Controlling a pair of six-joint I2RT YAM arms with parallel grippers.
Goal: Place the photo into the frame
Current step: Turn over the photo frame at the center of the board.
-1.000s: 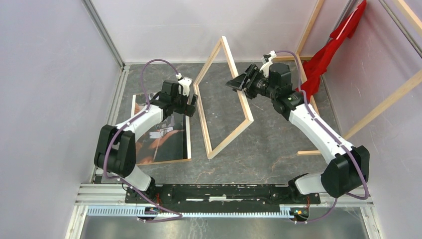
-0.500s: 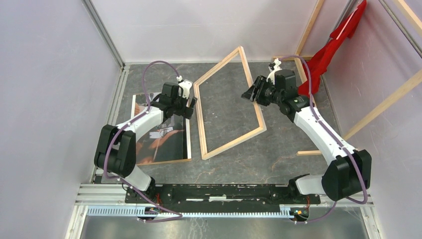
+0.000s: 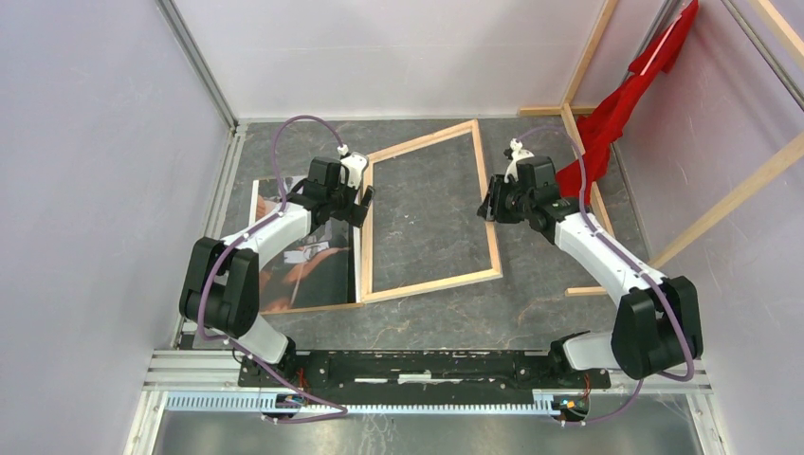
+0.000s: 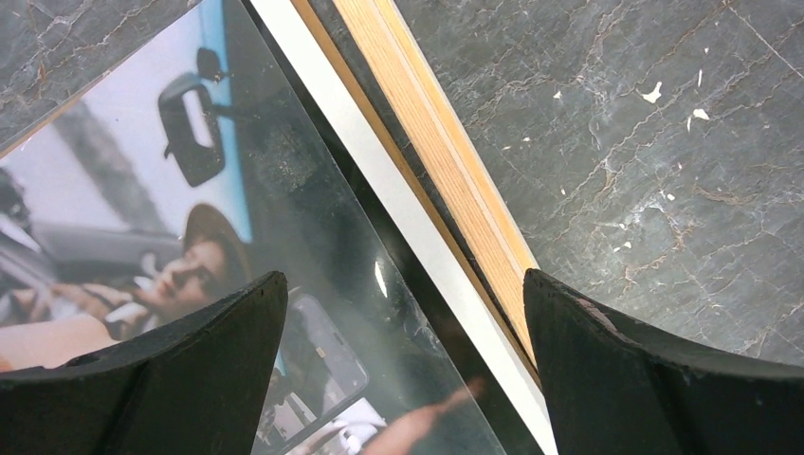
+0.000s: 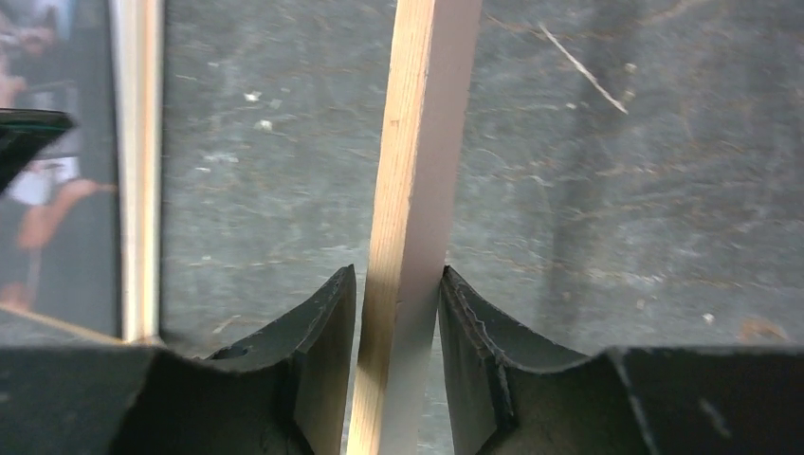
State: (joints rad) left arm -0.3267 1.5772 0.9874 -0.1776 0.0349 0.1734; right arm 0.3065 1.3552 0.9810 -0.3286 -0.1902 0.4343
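Note:
The frame [image 3: 431, 284] slants over the dark table, its right side held up, bare wood side up, in the middle of the top view. My right gripper [image 3: 489, 206] is shut on its right bar; in the right wrist view the wood-and-white bar [image 5: 417, 142] runs between the fingers of that gripper [image 5: 397, 270]. The photo [image 3: 313, 265], dark with skin-brown patches, lies face up left of the frame. My left gripper [image 3: 360, 204] hangs open over the photo's right edge. In its wrist view the open gripper [image 4: 403, 277] straddles the glossy photo [image 4: 190, 237] and the frame's left bar [image 4: 446, 180].
A brown board edge [image 3: 313, 306] shows under the photo. A red cloth [image 3: 616, 104] hangs at the back right among bare wooden beams [image 3: 721, 209]. Another beam [image 3: 588, 289] lies on the table right of the frame. Walls close in the left and back.
The frame has tipped from standing on edge down to a lower slant. My right gripper went down and right with its bar, and its jaws narrowed. The left arm stayed put.

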